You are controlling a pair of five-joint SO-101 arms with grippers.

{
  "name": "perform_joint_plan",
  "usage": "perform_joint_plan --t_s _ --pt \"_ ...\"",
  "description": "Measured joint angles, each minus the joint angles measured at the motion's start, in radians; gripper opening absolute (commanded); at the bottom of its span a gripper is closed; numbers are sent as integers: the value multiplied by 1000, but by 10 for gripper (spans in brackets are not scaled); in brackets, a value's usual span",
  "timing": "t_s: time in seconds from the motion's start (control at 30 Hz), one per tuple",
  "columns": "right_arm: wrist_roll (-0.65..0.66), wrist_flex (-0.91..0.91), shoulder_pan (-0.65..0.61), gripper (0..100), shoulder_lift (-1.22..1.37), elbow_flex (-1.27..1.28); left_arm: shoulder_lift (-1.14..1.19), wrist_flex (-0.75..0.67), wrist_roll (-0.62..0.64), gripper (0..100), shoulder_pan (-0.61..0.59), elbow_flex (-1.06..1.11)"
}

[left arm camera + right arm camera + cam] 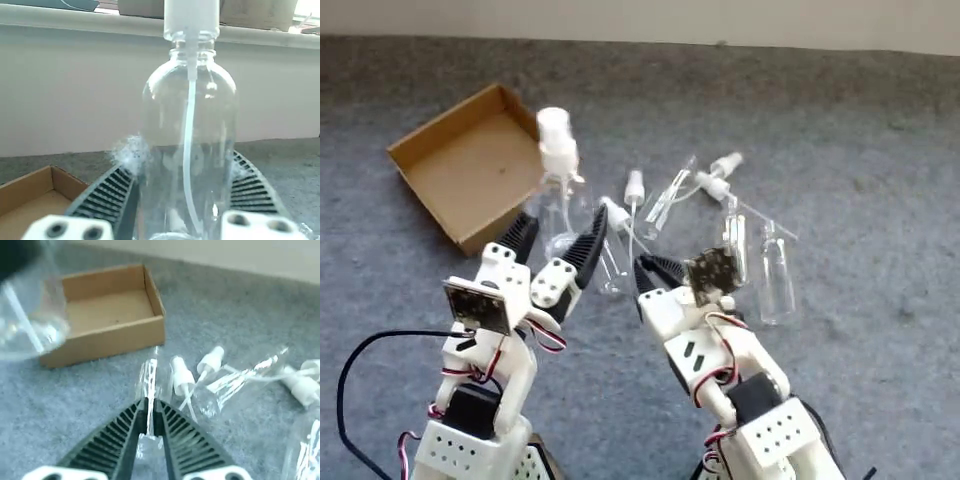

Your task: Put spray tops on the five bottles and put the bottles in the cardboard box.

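A clear bottle point(560, 200) with a white spray top point(556, 135) is held upright in the air beside the cardboard box point(470, 175). My left gripper point(563, 225) is shut on its body, one finger on each side; the left wrist view shows the bottle point(187, 135) and its dip tube close up between the fingers point(112, 192). My right gripper point(150, 404) is low over the carpet, shut and empty above a slim clear bottle point(148, 377) that lies there. In the high view that gripper point(645, 268) sits just right of the left one.
Several loose spray tops point(635, 190) and clear bottles point(775, 270) lie scattered on the grey carpet right of the box. The box point(110, 310) is open and holds nothing. A black cable point(350, 380) loops at the front left.
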Motion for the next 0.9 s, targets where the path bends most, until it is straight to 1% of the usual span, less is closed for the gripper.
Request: perform_joint_plan --t_s 0.17,0.23,0.33,0.4,0.47,0.53,0.73,0.9 --pt "0 52 5 12 -212 75 0 3 -15 104 18 0" --pt "0 81 5 12 -275 92 0 -21 -17 104 21 0" --pt "0 107 5 12 -351 110 0 -115 -17 104 20 0" --pt "0 110 5 12 -371 112 -6 -207 -17 104 21 29" --pt "0 110 -25 12 -376 114 0 -292 -18 104 29 35" --pt "0 110 -57 12 -377 114 -12 -330 -18 104 61 38" --pt "0 110 -141 12 -377 114 -2 -319 -18 104 201 38" --pt "0 110 -153 12 -377 114 -2 -244 -18 104 239 38"
